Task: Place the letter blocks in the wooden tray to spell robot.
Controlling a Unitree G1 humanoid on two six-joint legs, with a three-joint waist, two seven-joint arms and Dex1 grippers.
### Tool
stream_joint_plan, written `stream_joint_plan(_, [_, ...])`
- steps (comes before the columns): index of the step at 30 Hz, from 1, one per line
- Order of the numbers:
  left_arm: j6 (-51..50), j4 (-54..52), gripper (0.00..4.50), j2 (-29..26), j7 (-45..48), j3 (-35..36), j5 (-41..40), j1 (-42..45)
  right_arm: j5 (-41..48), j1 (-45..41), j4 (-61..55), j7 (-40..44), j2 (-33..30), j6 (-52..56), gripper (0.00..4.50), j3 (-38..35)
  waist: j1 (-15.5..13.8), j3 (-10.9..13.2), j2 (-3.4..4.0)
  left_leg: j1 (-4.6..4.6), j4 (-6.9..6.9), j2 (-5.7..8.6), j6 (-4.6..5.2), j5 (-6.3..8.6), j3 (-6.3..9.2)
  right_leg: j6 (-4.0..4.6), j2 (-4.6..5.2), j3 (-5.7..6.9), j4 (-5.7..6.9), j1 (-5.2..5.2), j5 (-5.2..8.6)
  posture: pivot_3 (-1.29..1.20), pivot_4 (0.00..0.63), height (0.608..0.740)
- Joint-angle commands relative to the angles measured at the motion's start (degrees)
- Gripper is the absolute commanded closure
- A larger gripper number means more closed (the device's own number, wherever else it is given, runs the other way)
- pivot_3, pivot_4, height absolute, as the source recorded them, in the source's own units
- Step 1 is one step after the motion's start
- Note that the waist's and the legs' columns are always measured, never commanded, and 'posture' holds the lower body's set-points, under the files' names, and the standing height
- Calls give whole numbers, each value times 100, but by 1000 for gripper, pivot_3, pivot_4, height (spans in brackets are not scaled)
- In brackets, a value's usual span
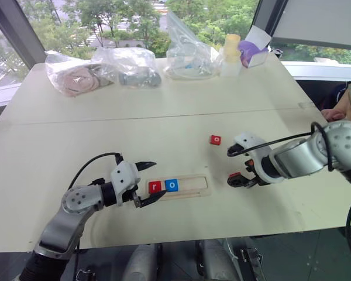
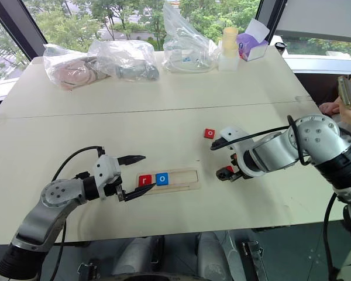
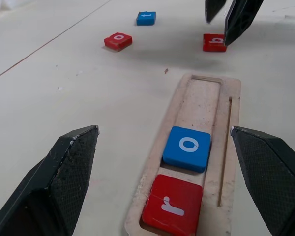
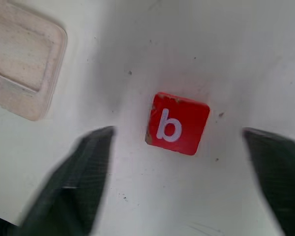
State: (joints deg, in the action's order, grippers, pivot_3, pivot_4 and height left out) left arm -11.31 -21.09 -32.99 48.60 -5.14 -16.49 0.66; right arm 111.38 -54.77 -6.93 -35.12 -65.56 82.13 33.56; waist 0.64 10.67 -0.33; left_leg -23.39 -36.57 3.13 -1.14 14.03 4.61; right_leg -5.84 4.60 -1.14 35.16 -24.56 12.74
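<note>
bench (image 1: 76, 123) by window | tray (image 1: 190, 188): r (image 1: 155, 187), o (image 1: 172, 185) in; b (image 4: 177, 123), o (image 1: 215, 139), t (image 3: 146, 17) left | both grippers (image 1: 150, 182) (image 1: 233, 165) spread, empty

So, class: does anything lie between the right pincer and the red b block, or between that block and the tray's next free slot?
Nothing visible. The right pincer hangs open over the red b block on bare table. The wooden tray holds r and o; the rest is free.
</note>
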Motion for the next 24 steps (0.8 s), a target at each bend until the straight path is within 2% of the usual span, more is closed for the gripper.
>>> stream_joint_plan(1, [3,-228,0,-19,-16,78,-87,17,-744,-258,-526,577,-95,190,68,-474,-3,0,0,0,0,0,0,0,1,0,0,0,-1,0,0,0,150,740])
stream_joint_plan(3, [-10,-219,0,-12,-24,71,-88,42,-1874,-145,-1120,1579,-168,-65,68,-816,-6,0,1,-1,0,0,0,0,0,0,0,1,-2,0,0,0,150,740])
stream_joint_plan(5, [-21,-205,0,-8,-25,64,-87,69,-3130,233,-1740,2923,-412,-899,68,-1073,-22,0,0,-3,0,0,1,1,2,-3,-1,6,-5,0,2,0,150,740])
stream_joint_plan(7, [-13,-193,0,-12,-16,62,-92,82,-4763,1077,-2157,4157,-712,-2645,68,-1338,-36,-2,-2,-3,-1,2,4,3,2,-12,-2,11,-8,4,3,0,150,740])
stream_joint_plan(9, [-7,-183,0,-17,-10,63,-98,98,-6014,1966,-2118,5246,-991,-4031,68,-1429,-62,-2,-3,-3,-12,3,12,8,-3,-18,-1,15,-9,11,4,0,150,740])
stream_joint_plan(10, [-5,-179,0,-19,-9,63,-100,106,-6469,2326,-2018,5663,-1050,-4531,68,-1489,-64,-2,-2,-3,-19,5,16,11,-16,-27,0,14,-9,12,0,0,150,740])
stream_joint_plan(11, [-1,-182,0,-23,-11,72,-103,107,-6843,2738,-1736,6442,-1156,-5137,68,-1460,-61,-2,-2,-3,-28,5,19,13,-26,-33,1,10,-7,14,-2,0,150,740])
stream_joint_plan(14, [-1,-217,0,-44,-24,103,-105,80,-7563,3368,-816,7963,-1108,-6265,68,-1535,-36,-1,0,0,-44,4,20,14,-30,-23,0,7,-5,24,2,0,150,740])
stream_joint_plan(18, [-8,-272,0,-69,-38,141,-115,18,-8250,3824,-101,9167,-953,-7473,68,-1821,8,-1,2,4,-51,4,20,14,-14,-19,3,0,5,25,0,0,150,740])
stream_joint_plan(21, [-38,-310,0,-97,-32,166,-135,0,-8563,3886,285,9940,-757,-7867,68,-1840,20,-1,3,8,-48,0,20,14,-12,-18,-2,-3,7,25,0,0,150,740])
stream_joint_plan(24, [-84,-334,0,-139,-15,195,-173,20,-8744,3573,827,10663,-384,-7914,68,-1790,2,-1,3,8,-50,1,20,14,-10,-19,-1,-3,7,26,-1,0,150,740])
